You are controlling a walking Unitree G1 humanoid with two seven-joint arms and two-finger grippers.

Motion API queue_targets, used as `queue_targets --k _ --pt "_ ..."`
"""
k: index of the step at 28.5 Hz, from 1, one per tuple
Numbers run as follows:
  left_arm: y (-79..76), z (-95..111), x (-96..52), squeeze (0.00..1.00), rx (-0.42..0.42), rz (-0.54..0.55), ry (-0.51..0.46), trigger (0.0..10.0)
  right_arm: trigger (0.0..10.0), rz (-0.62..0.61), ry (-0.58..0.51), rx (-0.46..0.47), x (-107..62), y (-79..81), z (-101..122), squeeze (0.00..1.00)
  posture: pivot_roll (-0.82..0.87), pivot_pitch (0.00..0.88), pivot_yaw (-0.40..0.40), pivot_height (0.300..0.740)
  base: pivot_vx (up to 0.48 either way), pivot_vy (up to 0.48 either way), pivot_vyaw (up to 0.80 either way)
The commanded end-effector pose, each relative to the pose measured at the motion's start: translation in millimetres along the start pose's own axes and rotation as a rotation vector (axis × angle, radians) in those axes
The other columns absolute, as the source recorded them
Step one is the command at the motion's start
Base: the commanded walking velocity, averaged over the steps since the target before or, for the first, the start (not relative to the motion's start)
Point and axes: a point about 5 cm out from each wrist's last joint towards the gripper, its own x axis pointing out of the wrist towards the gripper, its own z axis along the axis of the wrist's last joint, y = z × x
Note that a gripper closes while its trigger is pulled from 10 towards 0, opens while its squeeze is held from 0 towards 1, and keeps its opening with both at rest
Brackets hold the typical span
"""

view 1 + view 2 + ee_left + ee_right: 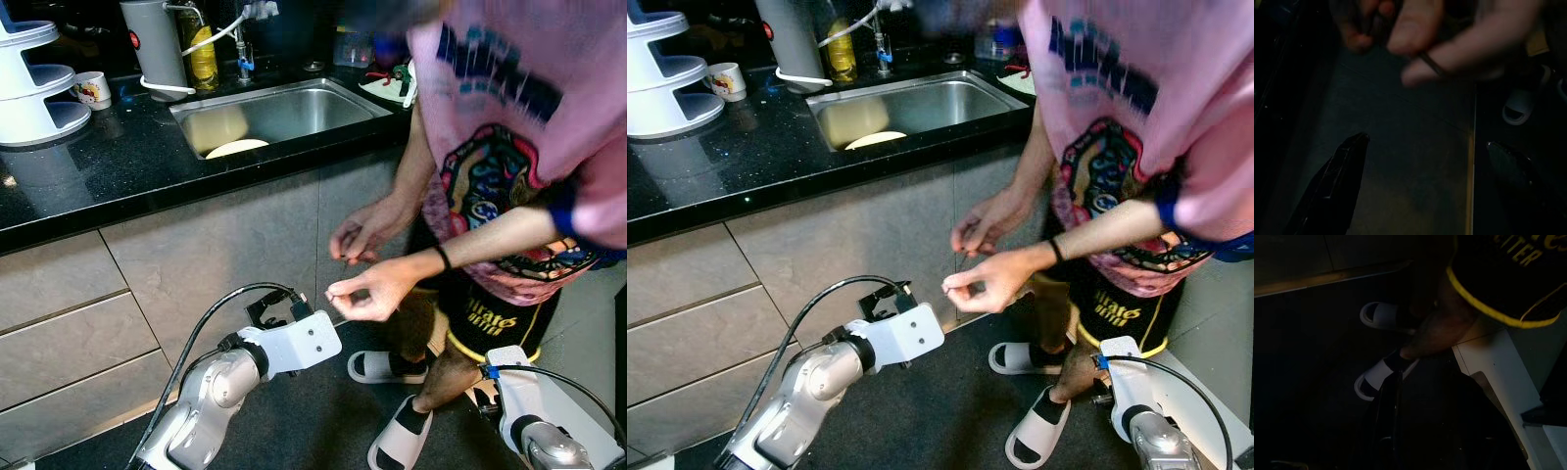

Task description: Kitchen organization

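Your left gripper (1420, 161), fingers apart, waits just below the person's hand (367, 289) pinching a thin band (1431, 65); it looks light and limp, so take its free loop; right gripper (1388, 431) idle, fingers apart.

Yellow lettering on the person's black yellow-trimmed shorts (1508, 279): "TTER" legible in the right wrist view; head views show the same print, partly legible. Large dark-blue block letters across the chest of the pink T-shirt (509, 78): blurred, not legible. Red round mark on the grey cylindrical appliance (152, 44): unreadable.
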Motion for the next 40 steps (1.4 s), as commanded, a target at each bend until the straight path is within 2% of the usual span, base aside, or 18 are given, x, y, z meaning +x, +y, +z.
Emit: queue_targets --k 1,40 --pt "-1.5 -2.5 -2.5 0.00 0.007 -0.011 0.007 10.0 10.0 0.011 0.009 0.013 -0.3 4.6 -4.2 0.00 0.02 0.000 -0.022 0.740 0.000 0.000 0.00" --pt "0.2 -0.1 -1.9 0.00 0.010 -0.012 0.002 10.0 10.0 0.003 0.004 0.013 -0.1 2.4 -2.2 0.00 0.01 0.000 0.000 0.740 0.000 0.000 0.00"
